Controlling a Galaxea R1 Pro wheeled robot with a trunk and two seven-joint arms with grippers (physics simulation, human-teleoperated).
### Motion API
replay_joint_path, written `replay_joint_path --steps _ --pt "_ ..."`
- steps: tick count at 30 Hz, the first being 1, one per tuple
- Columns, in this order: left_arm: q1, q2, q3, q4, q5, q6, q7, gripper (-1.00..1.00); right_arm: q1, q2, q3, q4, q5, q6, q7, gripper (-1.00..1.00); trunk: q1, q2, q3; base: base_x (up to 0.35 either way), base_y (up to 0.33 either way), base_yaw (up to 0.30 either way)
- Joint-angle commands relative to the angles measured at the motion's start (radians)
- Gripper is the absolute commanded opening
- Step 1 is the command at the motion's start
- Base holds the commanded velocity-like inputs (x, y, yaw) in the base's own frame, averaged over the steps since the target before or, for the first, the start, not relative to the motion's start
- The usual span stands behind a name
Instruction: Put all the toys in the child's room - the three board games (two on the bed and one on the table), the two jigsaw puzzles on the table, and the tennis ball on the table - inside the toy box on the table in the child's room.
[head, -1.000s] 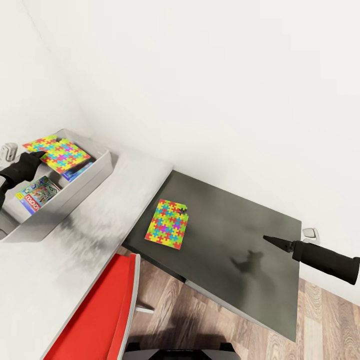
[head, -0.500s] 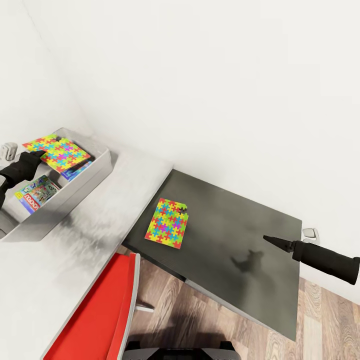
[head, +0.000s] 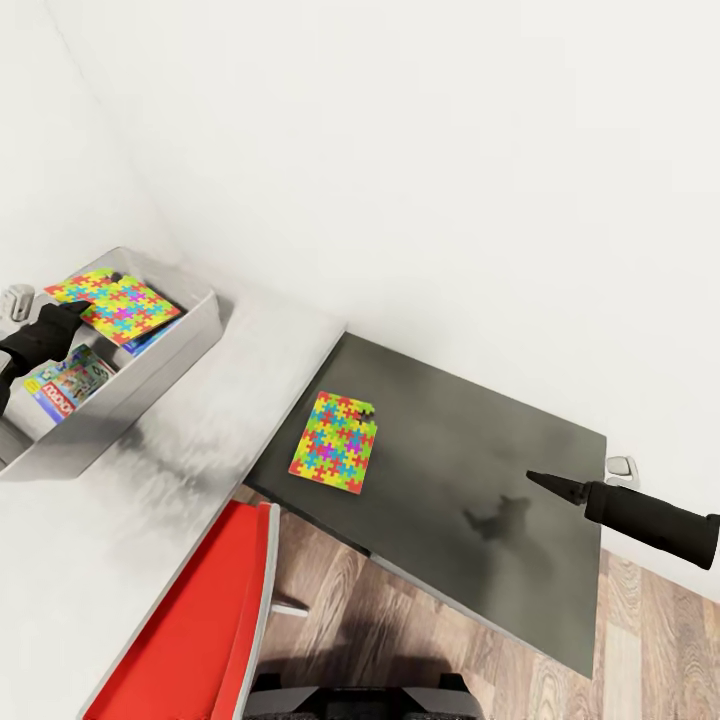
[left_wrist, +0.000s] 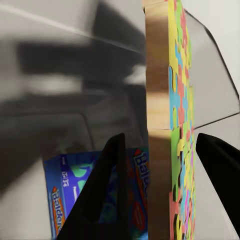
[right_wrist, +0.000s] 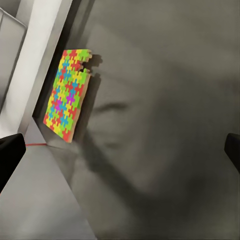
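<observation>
- The left arm enters at the left edge of the head view, its dark forearm angled up and right so the left gripper (head: 62, 318) sits over the toy box (head: 150, 375), a pale grey bin at the upper left of the frame on the light grey tabletop (head: 180, 490).
- The right arm reaches in from the lower right edge of the head view, held nearly level, and the right gripper (head: 545, 482) tapers to a point above the low dark grey cabinet (head: 480, 450).
- Readable print is scant: the blue box (left_wrist: 75, 195) seen in the left wrist view carries white lettering that begins "Bal"; the green-edged board game (head: 68, 381) inside the bin shows a red banner whose letters are too small to read.
- The left fingers (left_wrist: 107, 185) stand slightly spread on either side of 1 jigsaw puzzle (head: 118, 303), which passes edge-on between them; whether the pads actually touch it cannot be told. This puzzle lies tilted over the bin's far end, above the blue box.
- The right fingers (right_wrist: 10, 155) appear at opposite edges of the right wrist view, wide apart and holding nothing.
- The second jigsaw puzzle (head: 335, 441) lies flat on the cabinet near its left edge, just beside the tabletop and well apart from the right gripper.
- A red chair (head: 210, 610) stands at the lower left of the head view.
</observation>
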Motion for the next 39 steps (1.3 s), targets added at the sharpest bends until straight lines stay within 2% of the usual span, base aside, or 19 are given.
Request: replay_joint_path --steps 1,13,39 --pt "-0.001 0.000 0.007 0.000 0.005 0.009 -0.002 -1.00 -0.001 0.000 -0.001 0.000 -0.001 0.006 0.003 1.00 0.000 -0.001 -0.002 0.000 0.000 0.000" --pt "-0.001 0.002 0.008 0.000 0.005 0.008 -0.002 -1.00 0.000 0.000 -0.001 0.000 -0.001 0.006 0.003 1.00 0.000 -0.001 -0.020 0.000 0.000 0.000" --pt "-0.001 0.002 0.009 0.000 0.004 0.008 -0.002 -1.00 0.001 0.000 0.000 0.000 -0.001 0.006 0.003 1.00 0.000 -0.001 -0.030 0.000 0.000 0.000"
